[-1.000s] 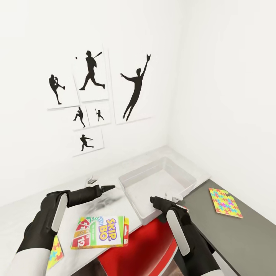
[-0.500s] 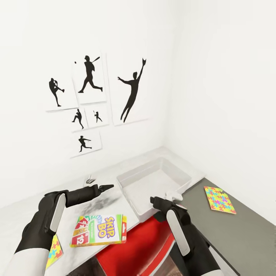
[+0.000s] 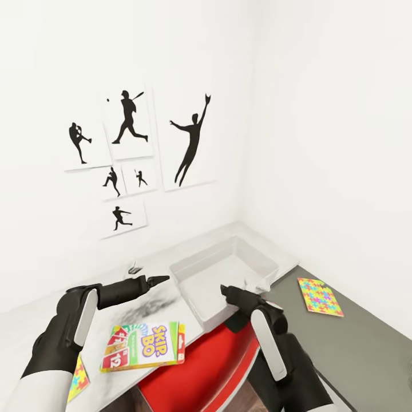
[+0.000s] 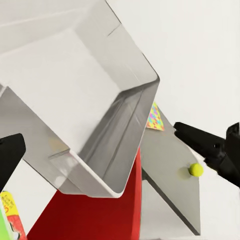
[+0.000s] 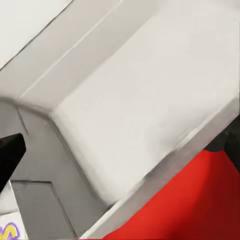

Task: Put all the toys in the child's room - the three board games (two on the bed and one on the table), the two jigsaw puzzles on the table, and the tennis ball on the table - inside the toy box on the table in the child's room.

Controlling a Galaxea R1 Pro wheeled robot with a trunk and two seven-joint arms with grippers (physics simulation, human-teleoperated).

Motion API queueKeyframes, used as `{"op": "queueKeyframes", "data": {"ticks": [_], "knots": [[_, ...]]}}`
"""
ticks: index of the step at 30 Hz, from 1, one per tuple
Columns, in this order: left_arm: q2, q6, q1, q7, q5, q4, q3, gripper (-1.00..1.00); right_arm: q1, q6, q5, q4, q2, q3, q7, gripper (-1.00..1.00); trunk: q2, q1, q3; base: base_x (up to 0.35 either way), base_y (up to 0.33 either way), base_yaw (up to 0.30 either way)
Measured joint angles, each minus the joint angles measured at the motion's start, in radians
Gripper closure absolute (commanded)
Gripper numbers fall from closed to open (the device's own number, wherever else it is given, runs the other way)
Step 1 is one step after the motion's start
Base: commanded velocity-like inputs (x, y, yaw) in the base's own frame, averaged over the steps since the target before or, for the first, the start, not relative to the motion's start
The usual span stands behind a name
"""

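The toy box (image 3: 229, 274) sits on the pale table (image 3: 34, 326) in the corner of the room, a shallow light grey tray with nothing visible inside it in the head view. The Skip-Bo board game (image 3: 143, 345) lies flat on the table near its front edge, to the left of the toy box and apart from it. At the far left edge of the table 1 jigsaw puzzle (image 3: 77, 380) shows as a bright corner, partly hidden behind the left arm. A 2nd jigsaw puzzle (image 3: 320, 296) lies flat on the lower dark grey cabinet (image 3: 366, 349) to the right of the toy box. In the left wrist view a small tennis ball (image 4: 196, 170) rests on a grey surface beyond the toy box (image 4: 95, 120).

The left gripper (image 3: 155, 280) hovers above the table between the Skip-Bo board game and the toy box, its fingers spread apart and holding nothing. The right gripper (image 3: 229, 293) hangs at the near rim of the toy box, also spread and bare. A red chair (image 3: 200, 366) stands below the table edge.
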Motion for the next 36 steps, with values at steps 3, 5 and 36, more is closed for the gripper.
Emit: {"op": "queueKeyframes", "data": {"ticks": [3, 5, 36], "knots": [[0.005, 0.007, 0.000, -0.004, 0.001, 0.000, 0.000, -1.00, -0.001, 0.004, 0.000, -0.054, 0.000, -0.002, 0.068, -1.00, 0.000, 0.000, 0.005, 0.000, 0.000, -0.078], [0.013, 0.011, 0.000, -0.023, 0.001, 0.000, 0.000, -1.00, -0.001, 0.007, 0.001, -0.082, 0.000, -0.002, 0.110, -1.00, 0.000, 0.000, 0.008, 0.000, 0.000, -0.077], [0.379, -0.022, 0.062, -0.694, -0.009, 0.153, 0.138, -1.00, 0.066, -0.004, -0.196, -0.109, -0.178, -0.043, 0.579, -1.00, -0.001, 0.000, 0.056, -0.040, 0.000, -0.042]]}}
